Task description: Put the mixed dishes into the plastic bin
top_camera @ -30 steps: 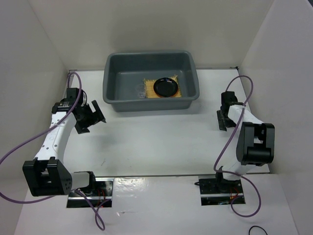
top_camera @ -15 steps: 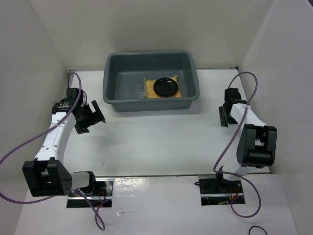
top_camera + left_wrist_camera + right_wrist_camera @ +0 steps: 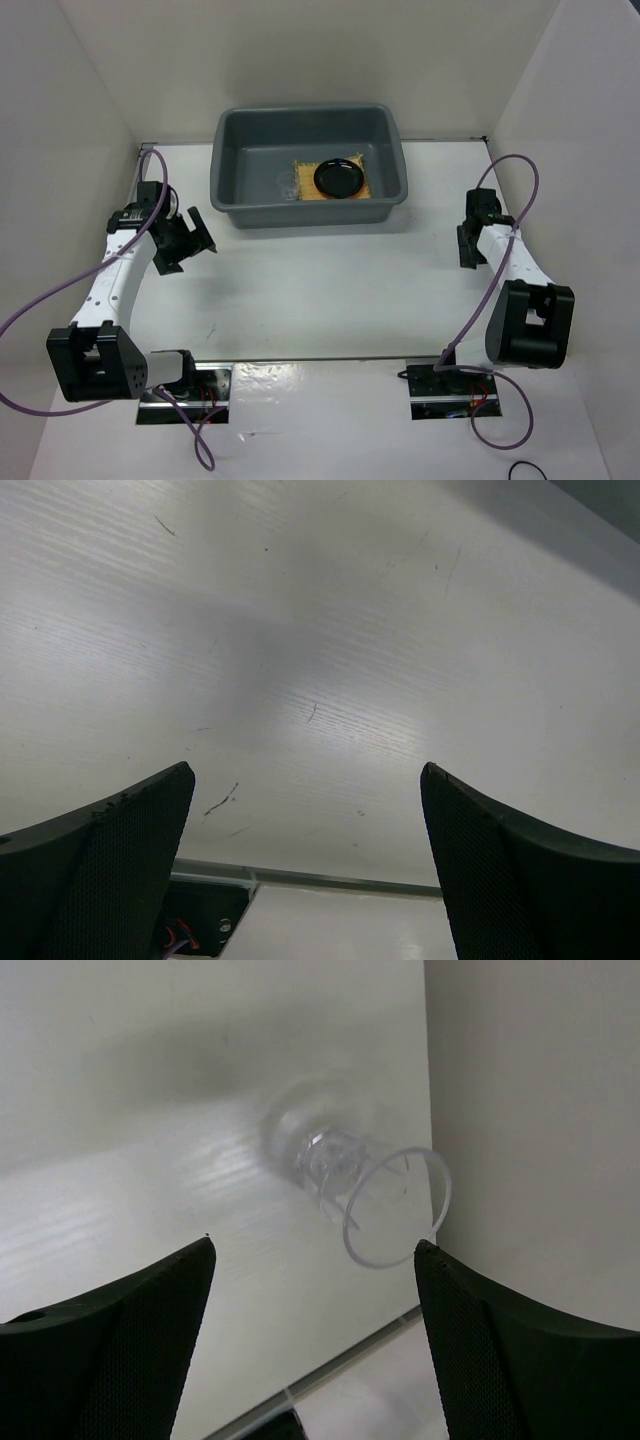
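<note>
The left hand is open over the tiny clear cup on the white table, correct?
Not quite: it is the right hand that is open over the tiny clear cup on the white table, as the right wrist view shows.

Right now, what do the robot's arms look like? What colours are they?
Both are white tubes with chunky black joints: the left arm and the right arm. A purple cable loops along each one. The fingers are black and curved, with a bumpy mesh pattern on the inside.
</note>
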You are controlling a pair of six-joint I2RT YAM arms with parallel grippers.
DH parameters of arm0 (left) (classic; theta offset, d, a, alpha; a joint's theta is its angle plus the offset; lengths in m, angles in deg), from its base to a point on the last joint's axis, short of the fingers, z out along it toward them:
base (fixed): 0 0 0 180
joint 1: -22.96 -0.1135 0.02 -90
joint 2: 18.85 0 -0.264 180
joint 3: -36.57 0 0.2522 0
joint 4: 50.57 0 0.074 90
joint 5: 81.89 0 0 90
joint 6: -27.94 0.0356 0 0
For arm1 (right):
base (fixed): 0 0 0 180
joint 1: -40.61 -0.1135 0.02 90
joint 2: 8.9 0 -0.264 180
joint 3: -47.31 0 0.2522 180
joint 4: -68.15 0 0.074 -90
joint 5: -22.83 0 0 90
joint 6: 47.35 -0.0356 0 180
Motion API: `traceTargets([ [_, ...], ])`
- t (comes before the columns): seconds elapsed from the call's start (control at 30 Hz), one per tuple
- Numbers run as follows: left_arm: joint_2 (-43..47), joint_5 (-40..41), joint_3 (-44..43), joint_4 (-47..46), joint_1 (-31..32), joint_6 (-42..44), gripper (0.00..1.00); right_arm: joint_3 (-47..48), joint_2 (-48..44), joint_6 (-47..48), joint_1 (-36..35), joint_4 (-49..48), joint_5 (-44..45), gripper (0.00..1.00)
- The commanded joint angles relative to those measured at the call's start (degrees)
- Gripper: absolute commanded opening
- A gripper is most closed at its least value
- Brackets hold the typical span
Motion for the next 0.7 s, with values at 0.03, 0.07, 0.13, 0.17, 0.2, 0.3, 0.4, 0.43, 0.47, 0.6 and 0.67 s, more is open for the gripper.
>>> traceTargets([
  [0.03,1.10,0.37,0.14,-0.75,-0.41,0.28,1.00,-1.82,-2.02,-2.33,1.81,2.43,1.00,0.83],
  [0.07,1.10,0.37,0.14,-0.75,-0.41,0.28,1.00,-1.81,-2.02,-2.33,1.81,2.43,0.39,0.83],
  [0.13,1.10,0.37,0.14,-0.75,-0.41,0.28,1.00,-1.81,-2.02,-1.80,1.81,2.43,0.39,0.83],
  [0.17,1.10,0.37,0.14,-0.75,-0.41,0.28,1.00,-1.81,-1.50,-1.80,1.81,2.43,-0.14,0.83],
  [0.2,1.10,0.37,0.14,-0.75,-0.41,0.28,1.00,-1.81,-0.98,-1.80,1.81,2.43,-0.14,0.83],
  [0.3,1.10,0.37,0.14,-0.75,-0.41,0.28,1.00,-1.81,1.13,-0.58,1.81,2.95,-1.98,0.81],
  [0.4,1.63,0.37,0.14,-0.75,-0.41,0.28,1.00,-1.81,3.77,-0.05,1.81,2.96,-2.69,0.77],
  [0.43,1.63,0.37,0.14,-0.75,-0.41,0.28,1.00,-1.81,3.78,0.74,1.81,2.96,-3.39,0.75],
  [0.47,1.63,0.37,0.14,-0.75,-0.41,0.28,1.00,-1.81,4.39,0.74,1.81,2.96,-4.26,0.74],
  [0.6,1.63,0.37,0.14,-0.75,-0.41,0.28,1.00,-2.34,6.67,1.98,1.81,1.90,-4.98,0.71],
  [0.67,1.63,0.37,0.14,-0.75,-0.41,0.28,1.00,-2.34,6.68,1.98,1.81,1.90,-5.59,0.71],
])
